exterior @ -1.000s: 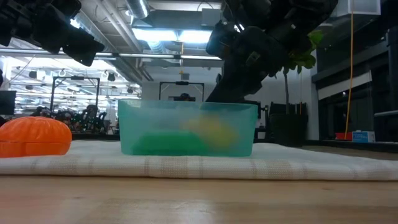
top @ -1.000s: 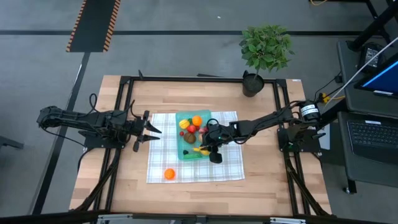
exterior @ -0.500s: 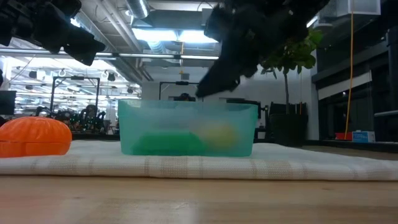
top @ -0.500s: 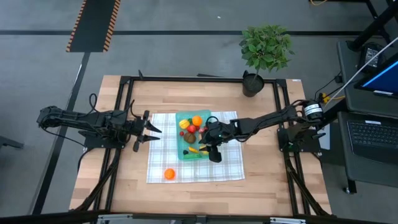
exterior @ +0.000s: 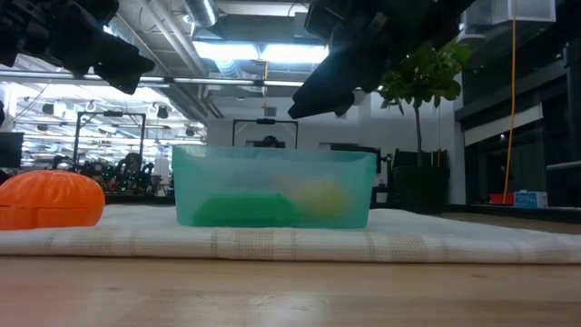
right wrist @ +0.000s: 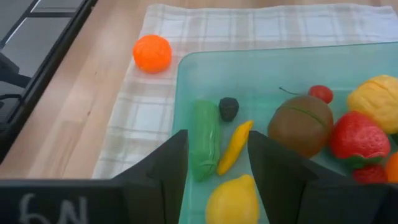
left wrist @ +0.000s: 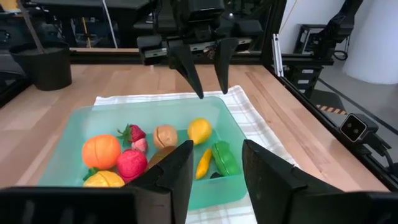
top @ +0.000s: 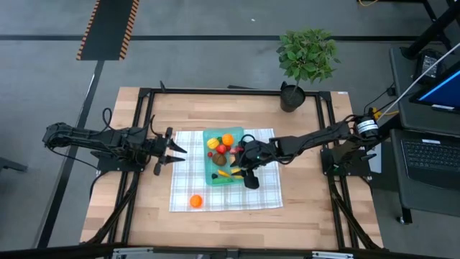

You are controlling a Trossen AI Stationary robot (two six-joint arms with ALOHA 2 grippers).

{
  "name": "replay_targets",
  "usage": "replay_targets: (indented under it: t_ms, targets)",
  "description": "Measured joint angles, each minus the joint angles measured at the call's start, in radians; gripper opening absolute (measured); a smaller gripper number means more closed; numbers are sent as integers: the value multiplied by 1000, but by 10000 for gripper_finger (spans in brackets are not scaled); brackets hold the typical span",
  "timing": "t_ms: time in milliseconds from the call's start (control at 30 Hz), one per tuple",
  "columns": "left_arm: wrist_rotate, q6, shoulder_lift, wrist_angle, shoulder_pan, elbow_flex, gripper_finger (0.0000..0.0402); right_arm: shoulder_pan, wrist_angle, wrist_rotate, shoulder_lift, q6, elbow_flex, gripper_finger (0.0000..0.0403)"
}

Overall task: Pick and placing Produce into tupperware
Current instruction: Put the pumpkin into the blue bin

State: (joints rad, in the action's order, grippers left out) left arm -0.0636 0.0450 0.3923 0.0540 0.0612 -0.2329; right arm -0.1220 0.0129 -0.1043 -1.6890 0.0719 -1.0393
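Note:
The teal tupperware (top: pixel 214 180) stands on the checked cloth (top: pixel 262 188). Inside it lies produce: a green piece (right wrist: pixel 204 140), a thin yellow one (right wrist: pixel 235 146), a lemon (right wrist: pixel 233 199), a brown one (right wrist: pixel 303 124), a strawberry (right wrist: pixel 357 137) and others. One orange piece (top: pixel 195 201) rests on the cloth near the front left corner. My right gripper (top: pixel 241 173) hangs open above the container's near right part, with nothing between its fingers (left wrist: pixel 211 92). My left gripper (top: pixel 178 155) stands open and bare to the left of the container.
A potted plant (top: pixel 305 61) stands at the table's far right. Black frame rails (top: pixel 144 129) run along the table's left and right sides. Bare cloth lies in front of and to the right of the container.
My right gripper has risen out of the tupperware, from behind its wall to well above its rim. The yellow piece seen through the wall has stayed in the container, a little lower than before.

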Motion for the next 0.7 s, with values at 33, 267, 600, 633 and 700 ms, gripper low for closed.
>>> replay_targets:
  t_ms: [33,267,600,633,700]
  targets:
    - [1,1,0,0,0,0,134,-2,0,0,0,0,0,168]
    - [-21,30,0,5,1,0,216,-3,0,0,0,2,0,168]
    - [-24,23,1,46,1,0,347,-7,0,0,0,2,0,168]
    - [-24,19,2,61,2,0,354,-7,0,0,0,1,0,168]
    - [-25,-4,2,109,14,0,363,-7,1,0,0,2,0,168]
